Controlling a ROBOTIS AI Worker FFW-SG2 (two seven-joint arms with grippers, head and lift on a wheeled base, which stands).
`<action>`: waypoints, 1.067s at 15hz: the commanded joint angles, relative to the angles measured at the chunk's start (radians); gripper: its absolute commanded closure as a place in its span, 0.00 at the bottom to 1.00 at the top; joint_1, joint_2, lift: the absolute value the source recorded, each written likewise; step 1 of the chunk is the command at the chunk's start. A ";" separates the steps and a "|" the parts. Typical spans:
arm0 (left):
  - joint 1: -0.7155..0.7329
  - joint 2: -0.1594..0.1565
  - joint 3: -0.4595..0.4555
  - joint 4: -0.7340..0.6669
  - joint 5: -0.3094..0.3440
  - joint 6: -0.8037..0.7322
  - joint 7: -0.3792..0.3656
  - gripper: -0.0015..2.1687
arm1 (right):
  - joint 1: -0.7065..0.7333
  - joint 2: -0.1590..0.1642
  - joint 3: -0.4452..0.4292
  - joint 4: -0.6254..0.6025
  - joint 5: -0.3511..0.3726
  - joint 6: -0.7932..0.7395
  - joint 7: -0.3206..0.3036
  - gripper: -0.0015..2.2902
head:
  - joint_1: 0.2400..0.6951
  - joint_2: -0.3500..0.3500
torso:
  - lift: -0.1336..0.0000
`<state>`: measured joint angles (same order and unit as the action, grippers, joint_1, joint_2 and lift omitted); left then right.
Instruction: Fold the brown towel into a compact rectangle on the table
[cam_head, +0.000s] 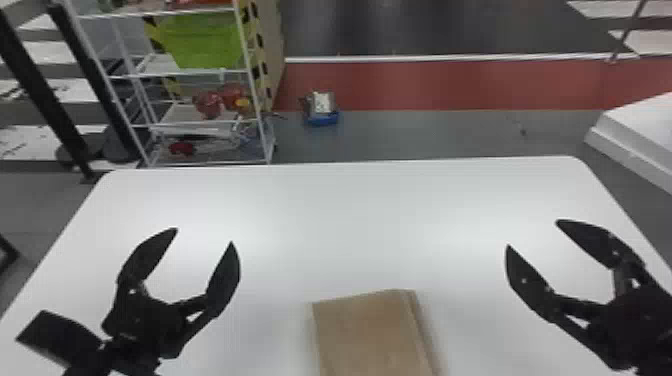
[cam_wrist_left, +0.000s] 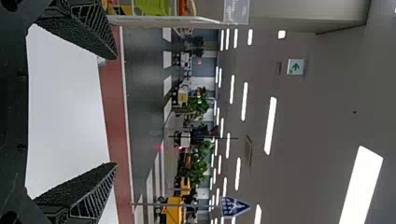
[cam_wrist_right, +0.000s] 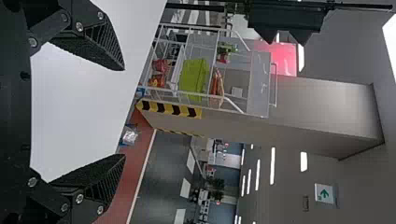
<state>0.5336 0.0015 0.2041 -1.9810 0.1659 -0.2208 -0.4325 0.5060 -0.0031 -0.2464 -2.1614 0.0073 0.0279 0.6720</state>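
Shelf rack (cam_head: 185, 74) hanging out upper left, lime-green bin (cam_head: 205, 42) and all
Kinda random blue tray (cam_head: 322, 120) on the floor near top center, red floor strip (cam_head: 450, 85) running off right.

Brown towel (cam_head: 370, 335), lying flat on the white table (cam_head: 350, 215), well apart from the far edge.
Plain light brown, matte; visible part roughly four-sided, with straight sides. A second layer edge shows as a narrow strip along the right side, consistent with folded cloth; layer count cannot be read. Position: just right of midway between the table's left and right edges. Far side slightly slanted, its left corner nearer the robot than its right. Near end cut off by the head view's bottom border.
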 joint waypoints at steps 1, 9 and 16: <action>0.026 -0.004 -0.006 0.005 0.000 -0.034 0.006 0.03 | 0.009 0.004 -0.008 0.043 -0.012 -0.025 -0.012 0.11 | 1.00 0.58 | 0.08; 0.042 -0.004 0.025 -0.016 -0.002 0.073 0.004 0.03 | -0.001 0.004 0.082 0.054 0.028 0.036 -0.094 0.11 | 1.00 0.59 | 0.08; 0.026 -0.004 0.057 -0.015 0.021 0.125 0.000 0.03 | -0.017 0.004 0.099 0.057 0.039 0.070 -0.101 0.11 | 1.00 0.67 | 0.08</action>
<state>0.5663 0.0015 0.2603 -1.9989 0.1798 -0.1011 -0.4310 0.4939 -0.0031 -0.1487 -2.1057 0.0411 0.0943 0.5703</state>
